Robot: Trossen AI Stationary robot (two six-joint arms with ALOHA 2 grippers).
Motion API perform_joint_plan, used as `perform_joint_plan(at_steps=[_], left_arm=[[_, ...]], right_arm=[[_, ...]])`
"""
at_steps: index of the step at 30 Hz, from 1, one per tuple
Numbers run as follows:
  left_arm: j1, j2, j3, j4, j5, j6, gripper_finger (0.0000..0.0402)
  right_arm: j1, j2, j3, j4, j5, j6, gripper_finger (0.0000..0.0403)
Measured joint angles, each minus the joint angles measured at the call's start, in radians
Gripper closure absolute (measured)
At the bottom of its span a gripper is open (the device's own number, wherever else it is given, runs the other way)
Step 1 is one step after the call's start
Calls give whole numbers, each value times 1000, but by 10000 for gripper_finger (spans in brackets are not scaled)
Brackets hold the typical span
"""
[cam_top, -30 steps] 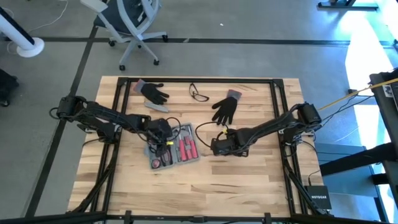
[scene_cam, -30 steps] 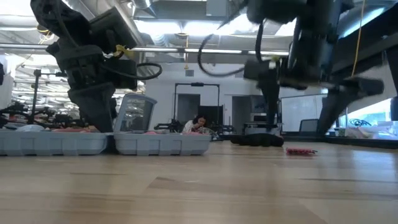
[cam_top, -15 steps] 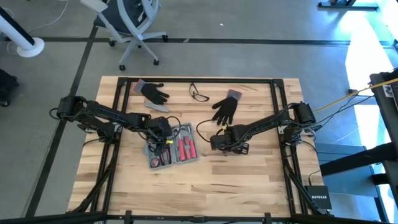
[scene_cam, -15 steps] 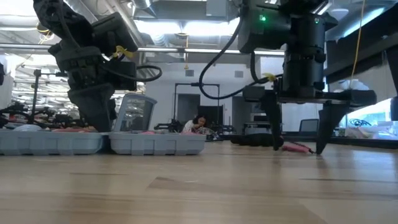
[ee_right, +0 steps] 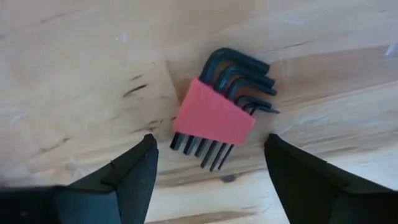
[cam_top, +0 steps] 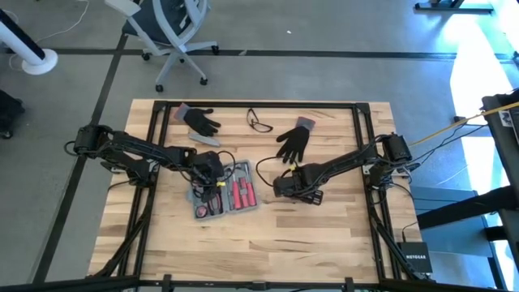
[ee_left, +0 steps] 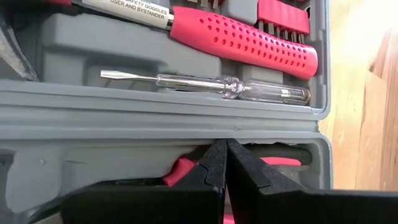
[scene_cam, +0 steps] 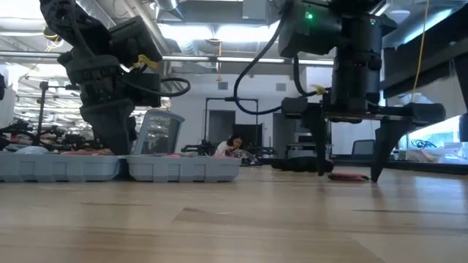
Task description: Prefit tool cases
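**Hex-key set lined up for pickup; case open and pinned**

Case (cam_top: 227,195) lies open near table centre, grey moulded plastic, rounded corners, recesses holding red-handled tools and a clear-handled screwdriver (ee_left: 217,86). Left gripper (ee_left: 225,163) is closed, tips together, resting at the hinge ridge between the two halves.

Right gripper (ee_right: 208,168) is low over the bare wood just beside the case, fingers spread wide and straddling the hex keys (ee_right: 219,115): black L-shaped steel rods in a red plastic holder, flat on the table (cam_top: 324,235), untouched.

Judged step: fetching a loose tool. Next: descend, close across the holder, carry to its recess.
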Motion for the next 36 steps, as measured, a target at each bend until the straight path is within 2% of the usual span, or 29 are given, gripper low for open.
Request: perform_joint_plan(at_steps=[6,12,20,25,31,36], left_arm=[[14,0,0,0,-1,14,402],[20,0,0,-2,3,18,401],[20,0,0,-1,2,6,401],[20,0,-1,-1,3,-14,401],[17,1,-1,2,3,-58,401],[5,1,-1,9,0,-78,401]], right_arm=[[-1,6,0,-70,43,72,123],[0,6,0,-43,100,65,123],[-13,7,0,-56,202,-49,123],[-29,8,0,-38,224,-193,123],[-40,7,0,-36,205,-282,123],[-40,5,0,-40,137,-478,123]])
